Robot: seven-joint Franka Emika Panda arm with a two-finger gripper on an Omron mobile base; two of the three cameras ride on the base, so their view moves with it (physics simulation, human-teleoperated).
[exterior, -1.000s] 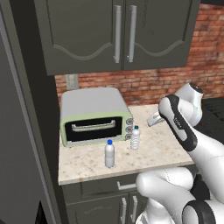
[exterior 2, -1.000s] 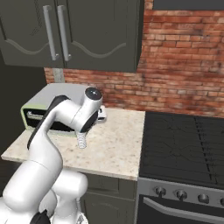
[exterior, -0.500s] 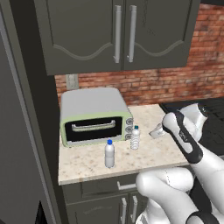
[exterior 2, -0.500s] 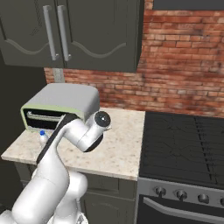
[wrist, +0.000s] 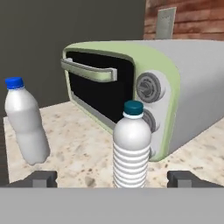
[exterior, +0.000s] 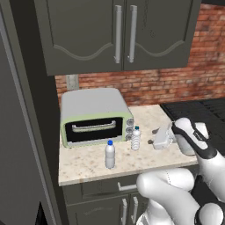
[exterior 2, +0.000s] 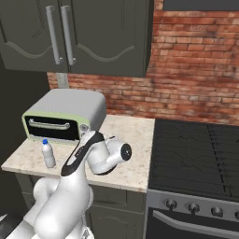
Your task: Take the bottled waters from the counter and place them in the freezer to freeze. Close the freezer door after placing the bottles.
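So far, nothing stowed: both bottled waters on the desk, neither lifted, freezer not yet loaded, door-closing step not begun. Item 1, near bottle: ctr of left base frame, upright, just beside the knob end of the toaster oven; in hand view ctr-bottom, dark teal cap, ribbed body, standing between the two dark tips. Item 2, far bottle: lower-ctr of left base frame, nearer the desk's front edge, apart from item 1; left of hand view, reads tilted there, prob. camera roll; lower left of right base frame. End effector: right of ctr in left base frame, low over the desk, pointed at item 1, jaws spread wide w/ nothing between pads yet; tips bracket the bottle in hand view but contact can't be confirmed. Judgement: approach to first grasp; left to do = grip, carry, place, repeat for item 2, shut door. Surface: beige speckled stone-look top over dark grey cabinets, flat, little clutter beyond oven + bottles. Room: dark wall cabinets w/ silver handles upper frame; red brick backsplash; wall outlet above oven; black stove top right of right base frame; tall grey panel, left edge of left base frame, likely the freezer side.
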